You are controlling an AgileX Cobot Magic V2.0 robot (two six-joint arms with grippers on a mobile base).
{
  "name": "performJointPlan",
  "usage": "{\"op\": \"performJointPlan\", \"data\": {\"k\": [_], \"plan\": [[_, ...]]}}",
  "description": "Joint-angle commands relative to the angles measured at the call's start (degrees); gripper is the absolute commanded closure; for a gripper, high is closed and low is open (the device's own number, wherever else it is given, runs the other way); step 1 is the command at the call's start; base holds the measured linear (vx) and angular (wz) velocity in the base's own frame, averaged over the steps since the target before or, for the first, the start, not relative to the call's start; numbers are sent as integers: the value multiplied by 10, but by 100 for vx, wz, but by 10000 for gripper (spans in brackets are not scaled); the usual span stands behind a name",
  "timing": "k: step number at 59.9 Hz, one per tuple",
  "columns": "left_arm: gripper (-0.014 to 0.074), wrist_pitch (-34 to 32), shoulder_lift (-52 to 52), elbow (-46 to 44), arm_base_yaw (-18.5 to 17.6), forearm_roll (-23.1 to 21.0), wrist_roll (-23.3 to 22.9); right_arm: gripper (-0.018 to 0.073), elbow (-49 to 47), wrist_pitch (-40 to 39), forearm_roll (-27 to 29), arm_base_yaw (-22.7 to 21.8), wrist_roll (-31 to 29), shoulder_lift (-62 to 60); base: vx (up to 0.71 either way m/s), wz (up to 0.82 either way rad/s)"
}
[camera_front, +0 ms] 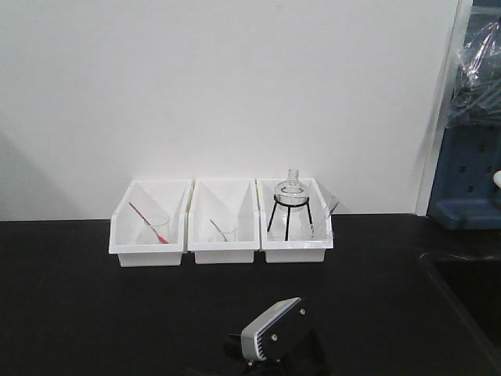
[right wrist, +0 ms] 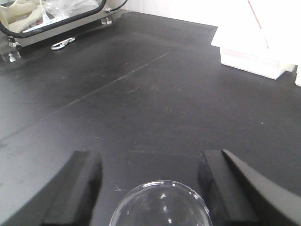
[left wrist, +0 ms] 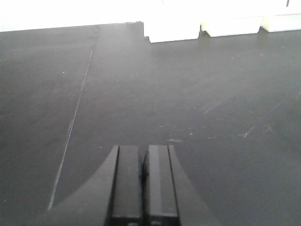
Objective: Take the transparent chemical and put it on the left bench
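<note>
Black bench (right wrist: 141, 94): transparent chemical (right wrist: 161, 205) between right claw (right wrist: 150, 188) fingers.

A plain white wall (camera_front: 235, 94) fills the upper part of the front view, evenly lit, with a soft grey shadow at its lower left. Below it a black benchtop (camera_front: 117, 313) runs across the whole lower frame, matte and faintly scratched, with a thin pale seam (left wrist: 75, 117) running along it in the left wrist view. At the right edge stands a blue cabinet (camera_front: 470, 172) with crinkled clear plastic (camera_front: 481, 47) above it
</note>
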Motion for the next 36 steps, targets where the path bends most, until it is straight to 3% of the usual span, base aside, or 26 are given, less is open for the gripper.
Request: {"op": "performJointPlan", "data": {"k": [1, 10, 16, 30, 36], "plan": [[600, -45, -11, 9, -1, 0, -4, 21, -19, -34, 4, 0, -18, -46, 0, 0], [600, -45, -11, 9, -1, 0, -4, 76, -19, 76, 4, -12, -21, -138, 0, 0], [600, -45, -11, 9, -1, 0, -4, 165, -19, 190, 6, -17, -25, -219, 0, 0], [600, -45, -11, 9, -1, 0, -4, 574, -19, 415, -7, -17, -31, -376, 0, 0], [600, -45, -11, 9, -1, 0, -4, 569, -19, 461, -28, -17, -30, -417, 0, 0]]}}
